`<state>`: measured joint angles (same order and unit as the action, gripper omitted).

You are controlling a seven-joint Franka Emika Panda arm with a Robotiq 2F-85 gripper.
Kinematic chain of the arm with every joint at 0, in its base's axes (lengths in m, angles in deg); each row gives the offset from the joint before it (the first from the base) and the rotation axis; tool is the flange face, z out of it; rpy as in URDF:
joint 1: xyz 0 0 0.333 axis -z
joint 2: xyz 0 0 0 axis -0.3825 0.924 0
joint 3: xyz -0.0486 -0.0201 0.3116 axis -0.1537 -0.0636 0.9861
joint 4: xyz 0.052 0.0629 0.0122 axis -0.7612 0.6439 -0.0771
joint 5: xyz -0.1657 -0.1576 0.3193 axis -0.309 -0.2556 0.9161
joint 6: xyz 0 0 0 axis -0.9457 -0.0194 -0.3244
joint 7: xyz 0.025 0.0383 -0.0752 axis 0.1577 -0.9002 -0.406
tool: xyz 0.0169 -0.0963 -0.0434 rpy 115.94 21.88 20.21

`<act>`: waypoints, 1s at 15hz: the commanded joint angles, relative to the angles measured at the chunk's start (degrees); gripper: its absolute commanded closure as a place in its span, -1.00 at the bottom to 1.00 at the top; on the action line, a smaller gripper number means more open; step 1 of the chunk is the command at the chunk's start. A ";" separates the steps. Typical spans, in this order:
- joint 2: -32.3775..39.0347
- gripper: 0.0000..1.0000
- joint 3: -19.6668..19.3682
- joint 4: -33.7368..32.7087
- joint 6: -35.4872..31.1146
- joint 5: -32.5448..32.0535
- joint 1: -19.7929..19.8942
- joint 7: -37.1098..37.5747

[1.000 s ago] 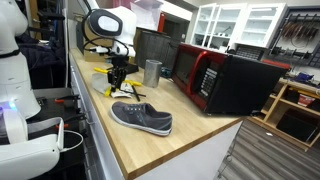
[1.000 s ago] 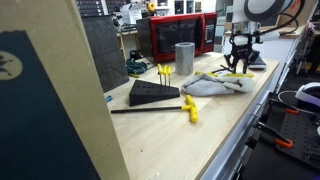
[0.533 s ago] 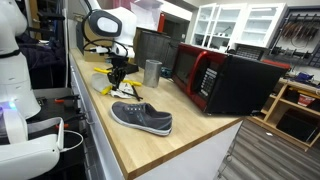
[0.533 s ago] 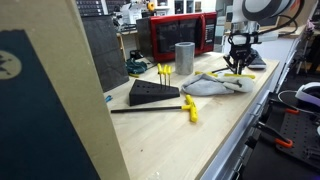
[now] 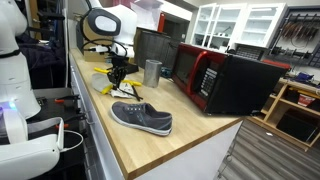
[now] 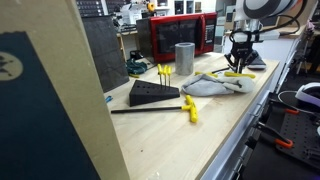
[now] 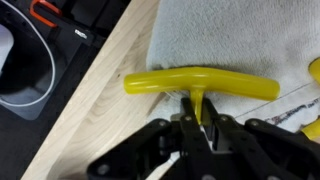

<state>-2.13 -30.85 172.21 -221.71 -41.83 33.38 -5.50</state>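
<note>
Gripper (image 7: 197,122) clamped on the plastic stem of a yellow T-handle key (image 7: 200,83), as we see it in the wrist view: the jaws stand together around the stem just below the crossbar. The key lies at the edge of a grey cloth (image 7: 240,35), its handle crosswise, with bare wooden counter (image 7: 95,115) to the left. In an exterior view the arm stands over that cloth at the far end of the counter, a metal cup (image 5: 152,72) just to its right, a microwave (image 5: 225,82) farther right and a shoe (image 5: 141,119) nearer to us. We judge the hold a slender one. The stem is thin and smooth and the crossbar sits beyond the fingertips, so the key could swivel or slip out if lifted quickly. The cloth might snag and drag along, and a second yellow tool (image 7: 313,72) at the right lies close enough to be knocked.
</note>
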 commanded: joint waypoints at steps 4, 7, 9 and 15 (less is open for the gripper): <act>-1.60 0.93 0.25 -0.07 0.32 6.88 -0.95 2.56; -2.29 0.93 0.93 -0.28 0.07 7.32 -1.12 5.13; -3.13 0.20 1.47 -0.14 0.16 6.90 -1.37 6.30; -5.31 -0.68 2.75 0.36 0.21 7.29 -2.67 5.91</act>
<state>-5.81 -28.75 171.81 -221.71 -35.76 31.46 -0.35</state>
